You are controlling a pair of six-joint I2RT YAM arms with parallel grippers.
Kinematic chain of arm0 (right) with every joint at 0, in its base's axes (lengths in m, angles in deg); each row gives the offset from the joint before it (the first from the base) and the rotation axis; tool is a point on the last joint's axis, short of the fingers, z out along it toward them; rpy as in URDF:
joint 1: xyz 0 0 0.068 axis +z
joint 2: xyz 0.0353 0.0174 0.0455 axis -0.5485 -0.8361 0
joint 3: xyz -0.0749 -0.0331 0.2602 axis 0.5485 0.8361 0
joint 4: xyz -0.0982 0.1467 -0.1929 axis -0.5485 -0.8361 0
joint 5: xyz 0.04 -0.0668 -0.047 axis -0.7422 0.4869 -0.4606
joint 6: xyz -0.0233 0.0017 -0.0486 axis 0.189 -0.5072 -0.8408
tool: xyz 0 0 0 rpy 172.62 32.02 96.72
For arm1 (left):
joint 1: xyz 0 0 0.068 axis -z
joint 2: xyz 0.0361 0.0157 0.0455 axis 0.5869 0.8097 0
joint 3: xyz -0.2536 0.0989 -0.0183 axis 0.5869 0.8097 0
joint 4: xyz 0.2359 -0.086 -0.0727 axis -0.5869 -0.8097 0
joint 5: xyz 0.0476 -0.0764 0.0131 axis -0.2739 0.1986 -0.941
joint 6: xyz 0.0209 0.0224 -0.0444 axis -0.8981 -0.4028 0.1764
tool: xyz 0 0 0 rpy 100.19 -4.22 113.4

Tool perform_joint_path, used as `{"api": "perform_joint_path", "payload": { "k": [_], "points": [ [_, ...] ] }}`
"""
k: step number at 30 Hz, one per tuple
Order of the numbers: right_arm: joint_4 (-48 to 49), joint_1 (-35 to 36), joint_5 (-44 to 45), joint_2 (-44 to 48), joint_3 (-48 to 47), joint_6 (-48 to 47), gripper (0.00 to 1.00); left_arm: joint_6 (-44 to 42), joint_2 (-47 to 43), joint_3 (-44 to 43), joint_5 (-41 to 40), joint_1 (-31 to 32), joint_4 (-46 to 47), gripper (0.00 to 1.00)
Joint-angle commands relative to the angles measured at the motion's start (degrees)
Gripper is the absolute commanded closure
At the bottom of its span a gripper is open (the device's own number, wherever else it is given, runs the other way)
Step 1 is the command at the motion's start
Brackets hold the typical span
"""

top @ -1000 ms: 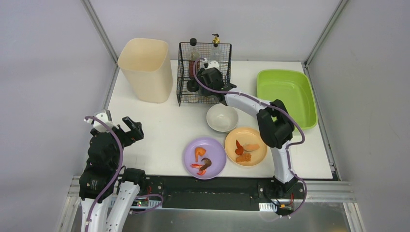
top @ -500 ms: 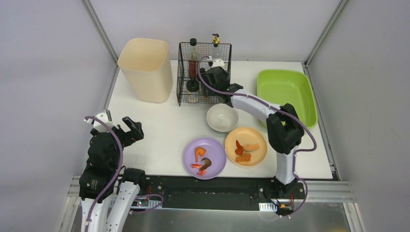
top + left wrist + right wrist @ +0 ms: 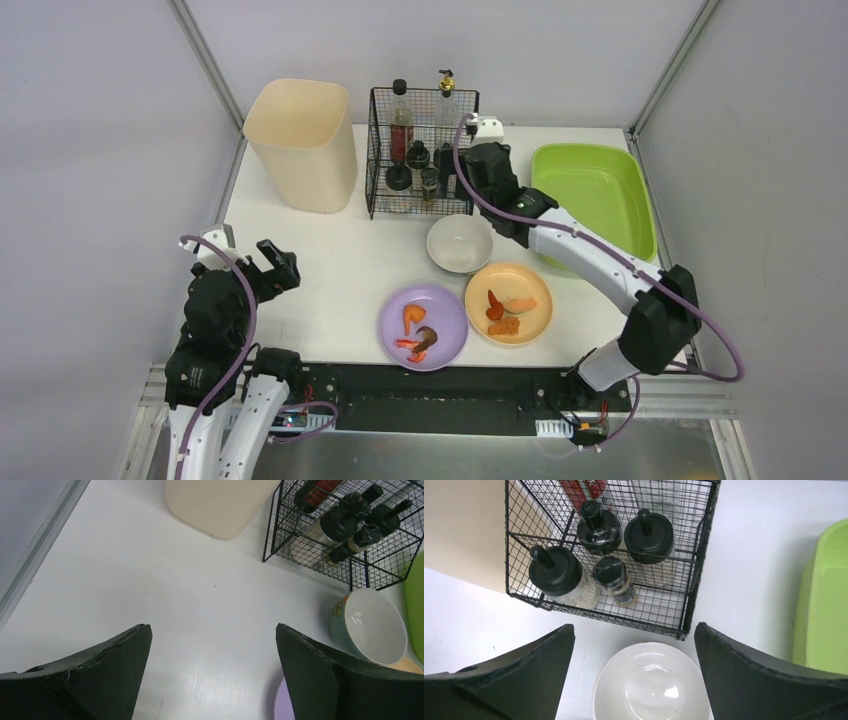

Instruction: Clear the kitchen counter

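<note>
Top external is showing you the kitchen counter (image 3: 330, 250) loaded around the wire rack (image 3: 420, 205). Your right gripper (image 3: 483, 172) is hovering at the rack's front right corner, above the white bowl (image 3: 459, 243) sitting just in front of the rack. If you are going down for that bowl, a finger could be snagging the rack's mesh and rocking the bottles inside. The bowl is also lying close against the orange plate (image 3: 508, 303), so dragging it may be spilling the scraps there.

Right wrist is showing you the jaws spread wide and empty, straddling the bowl below the rack's front wall. The glossy rim is likely slipping out of a shallow pinch.

Left wrist is showing your left gripper (image 3: 212, 630) wide apart too, gripping nothing, over bare counter well in front of the rack's left side. The cream bin (image 3: 300, 140) is standing left of the rack, the green tub (image 3: 590, 190) right of it, and the purple plate (image 3: 423, 325) with food is lying farther in front. The rack itself is crowding your approach to the bowl.
</note>
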Motion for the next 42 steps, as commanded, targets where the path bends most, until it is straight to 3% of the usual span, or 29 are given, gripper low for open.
{"api": "perform_joint_path", "payload": {
  "k": [1,8,13,20,33,42],
  "points": [
    [-2.03,0.17,0.41,6.88,4.22,1.34,0.06,-0.57,1.10,0.05,1.52,-0.71,1.71,0.01],
    [-5.72,0.17,7.48,12.53,10.86,10.20,0.01,-0.58,1.47,-0.05,2.18,-0.60,1.71,0.01],
    [-14.06,0.07,6.02,15.50,13.29,13.75,0.01,-0.58,1.41,-0.06,2.25,-0.61,1.71,0.00],
    [-13.78,0.07,5.17,27.88,26.64,18.99,0.01,-0.34,1.17,-0.08,2.87,-0.53,1.71,0.00],
    [-32.84,-0.09,16.87,38.08,36.32,36.05,0.01,-0.33,0.91,-0.08,3.82,-0.40,1.78,0.00],
    [-42.67,-0.55,12.49,46.03,40.74,47.10,0.01,-0.32,1.28,-0.10,4.19,-0.25,1.75,0.00]
  ]
}}
